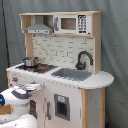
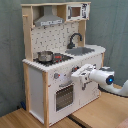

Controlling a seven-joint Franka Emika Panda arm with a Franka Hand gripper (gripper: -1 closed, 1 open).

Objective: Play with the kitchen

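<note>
The kitchen (image 1: 60, 70) (image 2: 60, 55) stands on a wooden floor (image 2: 100, 112) before a grey curtain (image 2: 112, 25); no writing is readable on it. The gripper (image 1: 34, 88) (image 2: 76, 76) sits at its front panel by the knobs, and whether it is spread or pressed together cannot be told.

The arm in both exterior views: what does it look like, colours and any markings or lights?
In both exterior views the arm is glossy white with rounded, bulbous link shells. A blue light or ring glows on its wrist end in the second exterior view. The tool is white too, flatter and blockier. No cables or readable markings can be made out.
</note>
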